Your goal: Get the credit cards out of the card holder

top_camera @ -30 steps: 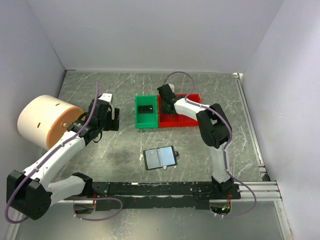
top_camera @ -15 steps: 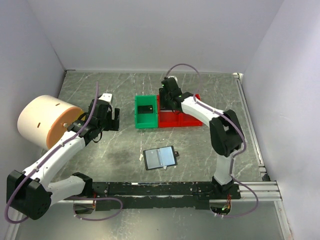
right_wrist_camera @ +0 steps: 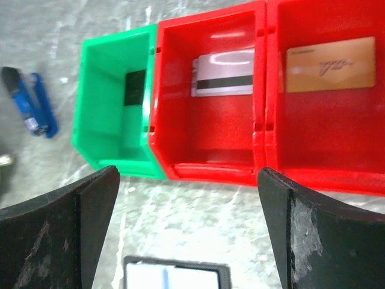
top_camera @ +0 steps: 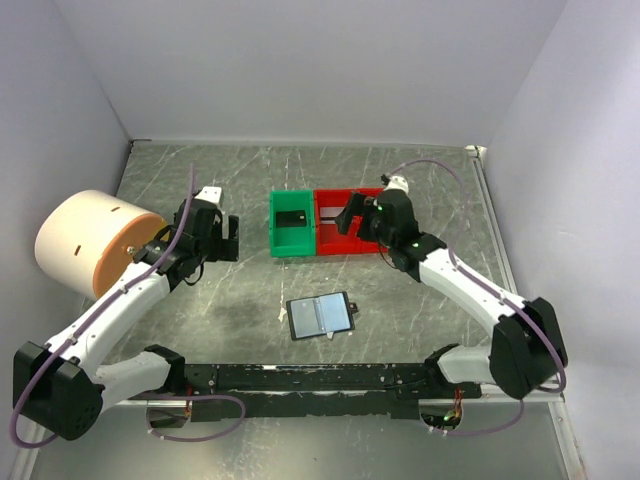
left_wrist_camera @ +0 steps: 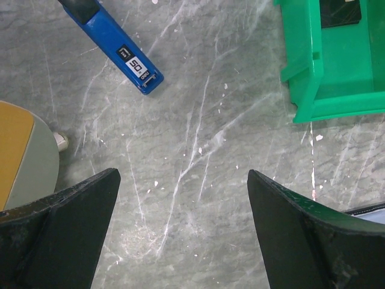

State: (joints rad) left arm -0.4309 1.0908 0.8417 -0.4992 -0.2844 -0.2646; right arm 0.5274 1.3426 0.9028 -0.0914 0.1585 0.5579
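Hovering wide open and empty, right pincer point(right_wrist_camera: 187, 174) facing red bins point(right_wrist_camera: 207, 171) with silvery card point(right_wrist_camera: 222, 75) and orange-gold card point(right_wrist_camera: 329, 64), card holder point(top_camera: 320, 316) on table nearer the bases, left pincer point(left_wrist_camera: 183, 174) wide too.

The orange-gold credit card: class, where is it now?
In the right wrist view the orange-gold card lies in the rightmost red bin, right of the middle red bin holding the silvery card.

Across the upper frame of the right wrist view, left bin point(right_wrist_camera: 111, 158), middle bin point(right_wrist_camera: 210, 171) and right bin point(right_wrist_camera: 325, 180) stand side by side, one of the credit cards point(right_wrist_camera: 222, 75) in each; card holder point(right_wrist_camera: 174, 275) at the bottom edge below them, stick-shaped object point(right_wrist_camera: 30, 105) far left
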